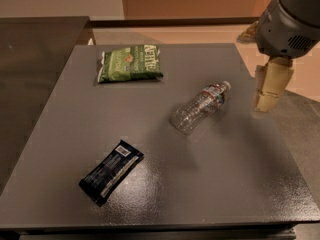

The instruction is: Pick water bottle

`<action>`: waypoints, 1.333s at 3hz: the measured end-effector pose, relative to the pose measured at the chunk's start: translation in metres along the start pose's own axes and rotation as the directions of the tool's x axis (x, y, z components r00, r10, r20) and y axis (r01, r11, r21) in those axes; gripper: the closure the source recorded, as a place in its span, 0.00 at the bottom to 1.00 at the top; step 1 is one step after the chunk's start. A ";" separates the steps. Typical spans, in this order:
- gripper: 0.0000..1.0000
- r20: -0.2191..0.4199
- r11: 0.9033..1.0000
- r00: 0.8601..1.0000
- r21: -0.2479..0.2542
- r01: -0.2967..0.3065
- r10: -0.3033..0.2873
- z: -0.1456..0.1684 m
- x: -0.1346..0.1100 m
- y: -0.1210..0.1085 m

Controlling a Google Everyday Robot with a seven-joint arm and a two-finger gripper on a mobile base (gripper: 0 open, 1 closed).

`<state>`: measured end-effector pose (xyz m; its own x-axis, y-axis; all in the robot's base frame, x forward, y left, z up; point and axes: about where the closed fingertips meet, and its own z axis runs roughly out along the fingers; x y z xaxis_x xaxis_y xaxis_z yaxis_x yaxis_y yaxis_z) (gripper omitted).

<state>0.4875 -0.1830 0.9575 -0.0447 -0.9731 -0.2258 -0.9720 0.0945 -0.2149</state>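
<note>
Water bottle [200,108] lies on its side right of centre on your grey worktop [225,184], cap toward the far right, with bare surface all round it. Your pincer [265,100] hangs at the right edge, near the cap but apart from it; it is spread wide. The green snack bag [131,63] sits by the far edge and the dark blue bar [111,171] near left, both well apart from the bottle.
</note>
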 end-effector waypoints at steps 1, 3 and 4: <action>0.00 -0.013 0.996 0.996 -0.029 0.085 -0.086 0.023 -0.009 -0.012; 0.00 -0.070 0.955 0.955 -0.083 0.284 -0.290 0.074 -0.020 -0.023; 0.00 -0.057 0.910 0.916 -0.157 0.384 -0.397 0.099 -0.028 -0.020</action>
<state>0.5311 -0.1370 0.8738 0.3315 -0.9410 -0.0673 -0.9377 -0.3208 -0.1335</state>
